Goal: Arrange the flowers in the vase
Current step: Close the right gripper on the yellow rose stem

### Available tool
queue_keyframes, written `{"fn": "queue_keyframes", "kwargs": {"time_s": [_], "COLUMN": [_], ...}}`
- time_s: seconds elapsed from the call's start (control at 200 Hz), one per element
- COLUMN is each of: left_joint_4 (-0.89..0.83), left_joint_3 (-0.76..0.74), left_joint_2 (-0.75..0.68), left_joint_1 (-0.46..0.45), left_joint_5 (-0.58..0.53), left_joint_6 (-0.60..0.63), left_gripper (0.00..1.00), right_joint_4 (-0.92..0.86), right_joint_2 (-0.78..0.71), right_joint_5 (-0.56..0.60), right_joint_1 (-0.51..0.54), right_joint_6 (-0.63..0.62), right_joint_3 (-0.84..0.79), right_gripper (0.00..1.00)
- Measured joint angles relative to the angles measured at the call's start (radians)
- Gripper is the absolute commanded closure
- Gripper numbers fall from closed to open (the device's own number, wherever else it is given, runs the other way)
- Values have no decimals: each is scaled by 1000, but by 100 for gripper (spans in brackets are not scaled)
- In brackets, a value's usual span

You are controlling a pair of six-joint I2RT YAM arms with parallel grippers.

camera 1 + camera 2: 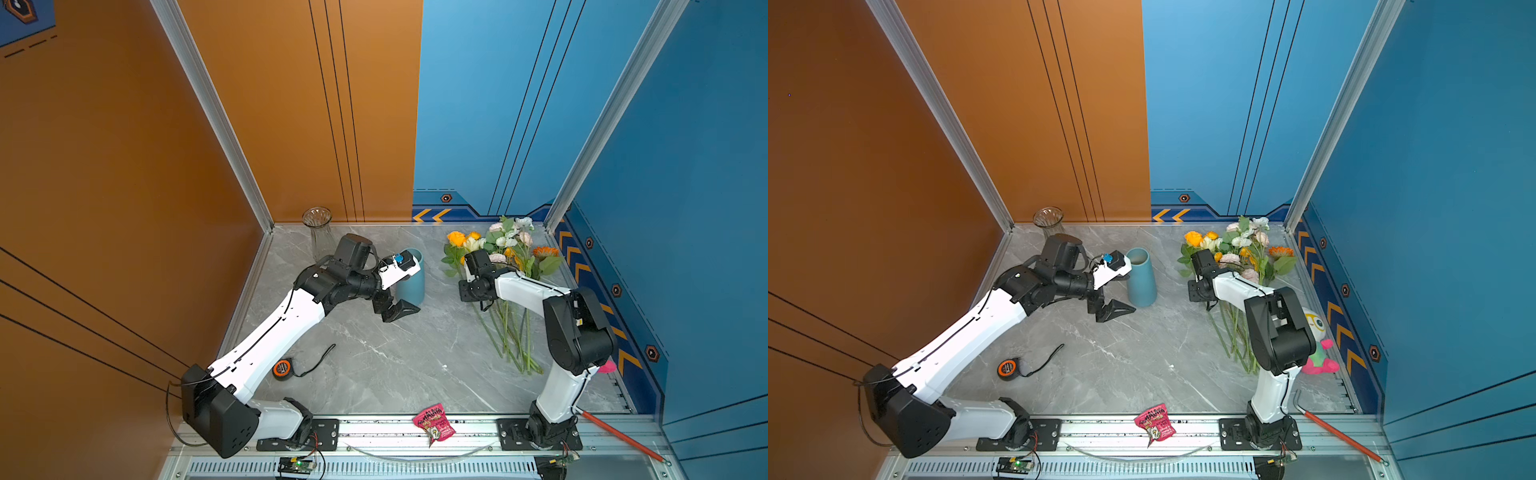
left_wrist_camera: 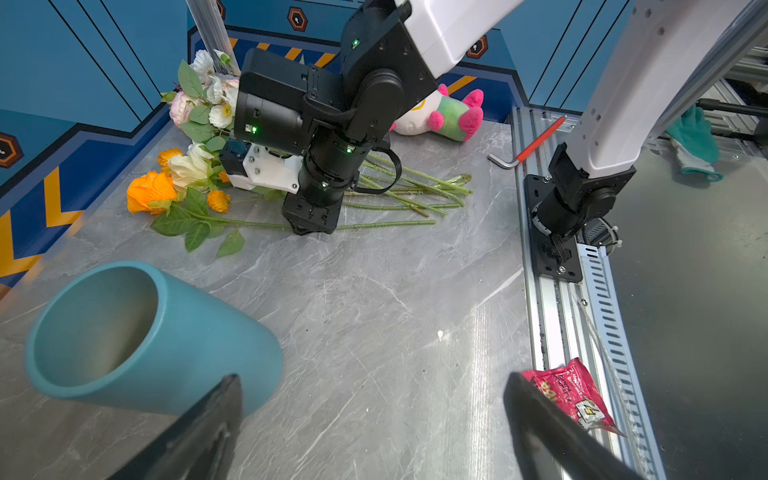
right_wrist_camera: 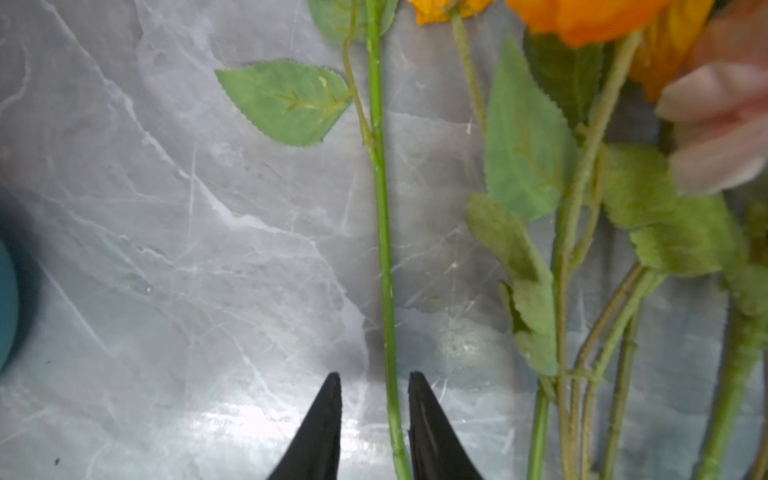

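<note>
1. Blue vase (image 1: 412, 278): stands upright at the centre of the table (image 1: 374, 365) in both top views. In the left wrist view its mouth opens toward the camera at lower left, and only its own inner wall shows inside.
2. Glass vase (image 1: 318, 230): clear and ribbed, upright at the upper left corner of the table, against the orange wall. It shows clear glass throughout.
3. Flowers (image 1: 505, 251): all lie flat on the table at the right of both top views, outside both vases. Blooms point toward the upper edge and stems fan toward the lower edge.
4. Left tool (image 1: 395, 309): jaws wide, holding nothing, held high beside the blue vase.
5. Right tool (image 3: 375, 378): low over the stems, jaws narrow, straddling one green stem (image 3: 382, 232). Bare table shows between that stem and one fingertip, so the stem is not clamped.
</note>
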Motion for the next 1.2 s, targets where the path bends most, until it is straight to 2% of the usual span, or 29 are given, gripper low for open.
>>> {"fn": "queue_keyframes", "kwargs": {"time_s": [0.591, 0.746, 0.801, 0.856, 1.201], "left_joint_4": [0, 0, 0, 0, 0], "left_joint_3": [0, 0, 0, 0, 0], "left_joint_2": [0, 0, 0, 0, 4], "left_joint_1": [6, 6, 6, 6, 8], "left_joint_5": [-2, -2, -2, -2, -2], "left_joint_6": [0, 0, 0, 0, 0], "left_gripper": [2, 2, 2, 2, 2], "right_joint_4": [-93, -109, -113, -113, -130], "right_joint_2": [128, 131, 131, 131, 135], "right_joint_5": [22, 17, 14, 8, -6], "right_joint_1": [-1, -1, -1, -1, 17], "right_joint_6": [0, -3, -5, -6, -56], "right_joint_3": [140, 148, 148, 148, 160], "right_gripper": [77, 85, 90, 100, 100]}}
